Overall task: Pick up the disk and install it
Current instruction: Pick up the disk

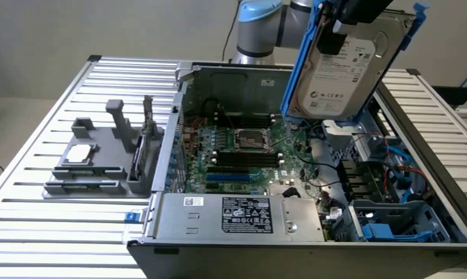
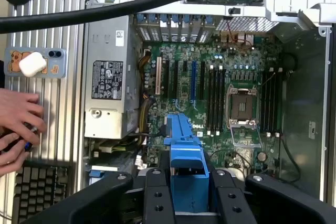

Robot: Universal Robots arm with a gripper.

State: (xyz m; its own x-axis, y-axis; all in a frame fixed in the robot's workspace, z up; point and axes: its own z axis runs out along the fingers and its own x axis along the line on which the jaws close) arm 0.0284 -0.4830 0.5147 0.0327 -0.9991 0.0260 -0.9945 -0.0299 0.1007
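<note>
Disk (image 1: pixel 346 70) hangs in the air over the far edge of the open computer case (image 1: pixel 241 224), toward the exterior view's right. Its long axis is near upright and leaning, with the white label facing the camera and blue carrier rails down both long sides. The gripper (image 1: pixel 340 35) pinches its upper end and is partly cut off. In the wrist view the gripper (image 2: pixel 187 195), part-way closed, clamps the disk (image 2: pixel 186 177) by its blue carrier between black fingers (image 2: pixel 156 198), which hide the drive's body. The motherboard (image 2: pixel 210 77) lies beyond. A person's hands (image 2: pixel 16 129) sit beside a keyboard (image 2: pixel 42 187).
</note>
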